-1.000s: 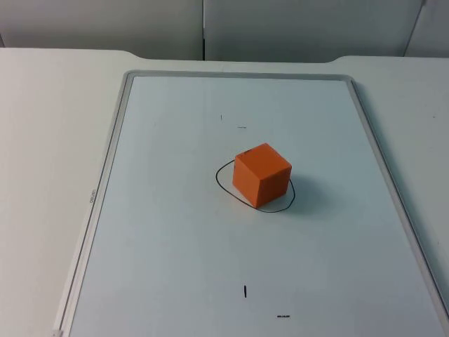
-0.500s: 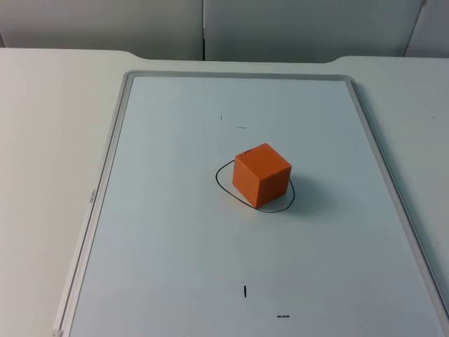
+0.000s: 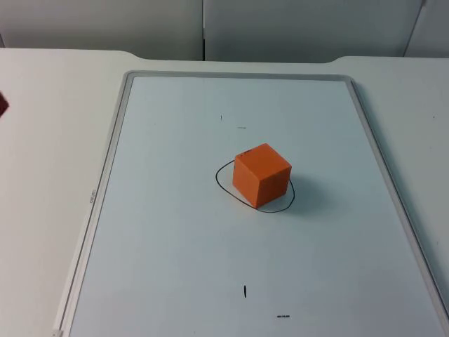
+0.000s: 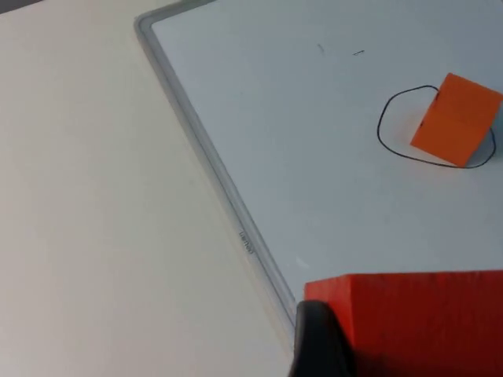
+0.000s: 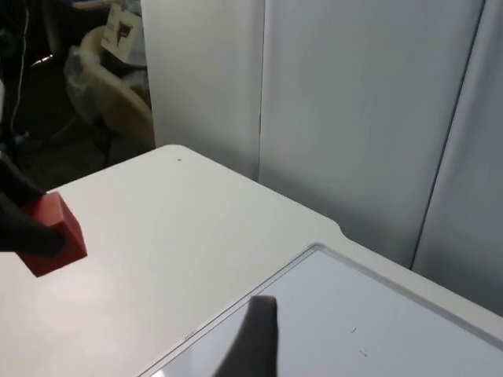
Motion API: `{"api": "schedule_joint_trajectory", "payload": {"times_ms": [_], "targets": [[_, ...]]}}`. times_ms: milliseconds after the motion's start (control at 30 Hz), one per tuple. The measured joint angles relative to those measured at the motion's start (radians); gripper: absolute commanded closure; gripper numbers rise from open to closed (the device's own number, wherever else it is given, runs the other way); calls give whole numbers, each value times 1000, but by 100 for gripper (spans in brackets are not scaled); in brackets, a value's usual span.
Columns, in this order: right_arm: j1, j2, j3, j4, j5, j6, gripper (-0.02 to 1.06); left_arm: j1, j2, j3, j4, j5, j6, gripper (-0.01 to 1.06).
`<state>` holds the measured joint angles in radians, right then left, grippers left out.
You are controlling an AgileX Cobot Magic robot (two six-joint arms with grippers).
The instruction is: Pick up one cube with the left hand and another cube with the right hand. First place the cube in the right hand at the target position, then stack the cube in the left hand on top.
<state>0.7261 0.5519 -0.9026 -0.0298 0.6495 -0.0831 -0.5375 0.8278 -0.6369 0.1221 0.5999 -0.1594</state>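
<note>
Table (image 3: 49,140): white, matte, flat; ends at grey partition wall (image 3: 280,28) w/ vertical panel seams.

Whiteboard (image 3: 175,232): large rect. sheet lying flat on table, glossy pale surface, thin grey metal-look frame w/ rounded corners. Few small black pen ticks on it. Hand-drawn black oval outline (image 3: 222,184) near board centre = target mark.

Orange cube (image 3: 262,175): matte, sharp edges, foam-like look. Sits on the board, inside the oval, rotated so one corner faces the top cam; its base reaches the oval line on the near side. Nothing on top of it. Also seen from my left wrist (image 4: 456,119), same spot in the oval.

Second cube (image 4: 416,322): red-orange block, same matte finish, clamped in my left gripper (image 5: 27,228); a black finger (image 4: 318,345) presses on its side face. Held above bare table, off the board's left edge, well apart from the placed cube. Sliver of it at top cam's left edge (image 3: 3,104).

Right gripper: one dark fingertip (image 5: 255,338) seen over the board's left edge; can't tell if apart or together. Holds nothing I can see.
</note>
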Motion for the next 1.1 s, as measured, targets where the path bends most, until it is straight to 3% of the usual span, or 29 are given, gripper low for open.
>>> {"api": "schedule_joint_trajectory", "payload": {"times_ms": [200, 467, 700, 1100], "targets": [[0, -15, 0, 0, 14, -25, 26, 0, 207, -178, -169, -32, 216, 94], [0, -15, 0, 0, 16, -40, 26, 0, 485, -394, -288, -40, 394, 94], [0, -15, 0, 0, 16, -48, 26, 0, 772, -578, -485, -34, 602, 94], [0, -15, 0, 0, 16, -55, 26, -53, 1082, -826, -574, 6, 700, 94]]}}
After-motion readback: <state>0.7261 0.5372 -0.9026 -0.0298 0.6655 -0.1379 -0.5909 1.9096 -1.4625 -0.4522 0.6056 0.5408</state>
